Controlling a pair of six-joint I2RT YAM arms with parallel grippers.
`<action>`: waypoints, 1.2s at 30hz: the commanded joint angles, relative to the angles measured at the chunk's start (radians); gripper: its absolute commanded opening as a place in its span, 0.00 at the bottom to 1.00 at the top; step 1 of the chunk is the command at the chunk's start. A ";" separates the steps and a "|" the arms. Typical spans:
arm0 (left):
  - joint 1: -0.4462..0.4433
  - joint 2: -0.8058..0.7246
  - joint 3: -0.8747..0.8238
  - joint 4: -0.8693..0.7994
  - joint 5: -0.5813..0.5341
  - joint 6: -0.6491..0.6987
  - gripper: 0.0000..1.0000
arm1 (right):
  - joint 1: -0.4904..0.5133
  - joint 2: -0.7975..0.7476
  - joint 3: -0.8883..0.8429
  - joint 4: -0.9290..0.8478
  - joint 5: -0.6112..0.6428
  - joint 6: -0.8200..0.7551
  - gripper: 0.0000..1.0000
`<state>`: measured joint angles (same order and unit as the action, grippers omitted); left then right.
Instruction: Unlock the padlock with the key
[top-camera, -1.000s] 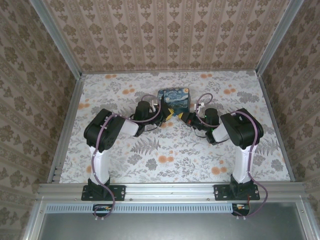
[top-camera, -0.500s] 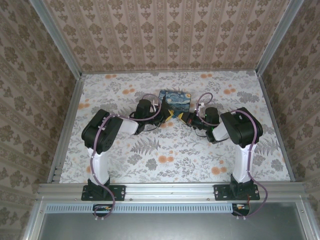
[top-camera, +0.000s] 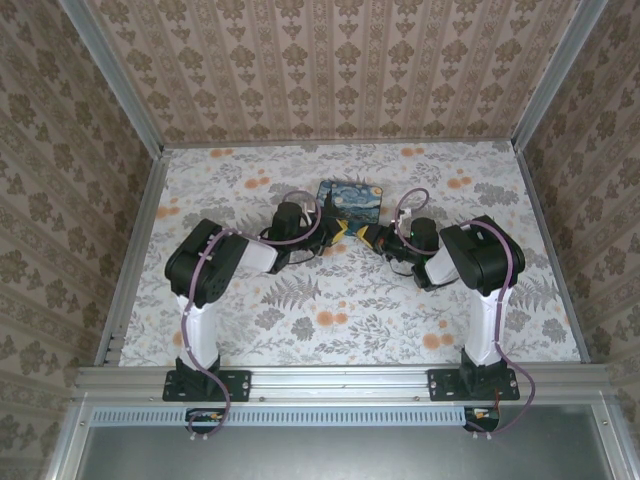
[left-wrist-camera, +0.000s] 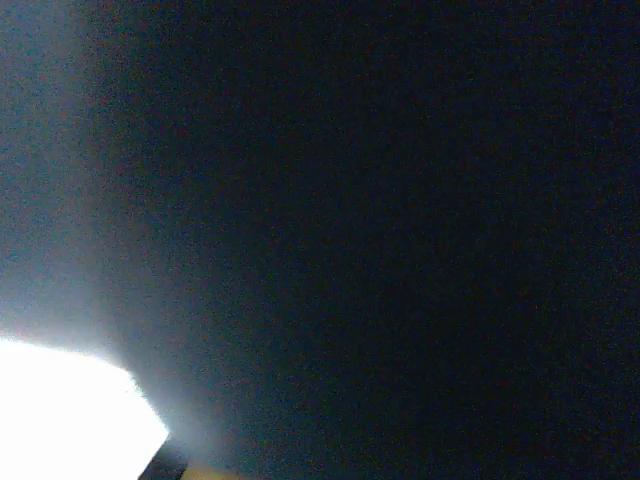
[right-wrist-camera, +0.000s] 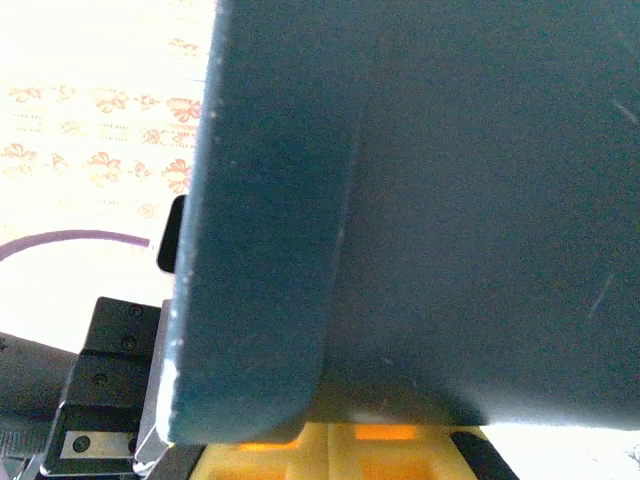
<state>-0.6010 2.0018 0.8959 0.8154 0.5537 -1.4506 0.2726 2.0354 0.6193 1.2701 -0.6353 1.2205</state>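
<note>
Beside box (top-camera: 349, 198) | right end effector (top-camera: 364, 236) stayed in place, pinched narrow | left end effector (top-camera: 338, 232) pinched narrow

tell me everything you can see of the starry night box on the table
The box is a small rectangle whose top is printed with a swirling blue night sky and yellow patches. It lies on the floral table, near the middle, turned slightly askew. The left gripper and right gripper meet along its near edge; whether either touches it cannot be told. Its material is unclear.
</note>
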 joint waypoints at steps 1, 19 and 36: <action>-0.080 -0.003 0.000 0.156 0.130 -0.069 0.00 | 0.042 0.010 -0.001 0.062 0.033 0.038 0.00; -0.097 -0.004 -0.002 0.189 0.106 -0.082 0.00 | 0.044 -0.013 0.066 0.060 0.009 0.123 0.00; -0.098 -0.034 -0.005 0.063 0.118 0.036 0.00 | 0.038 -0.049 0.074 0.029 0.076 -0.155 0.00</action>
<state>-0.6159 2.0026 0.8711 0.8787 0.4927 -1.4487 0.2806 2.0029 0.6353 1.2217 -0.5823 1.0859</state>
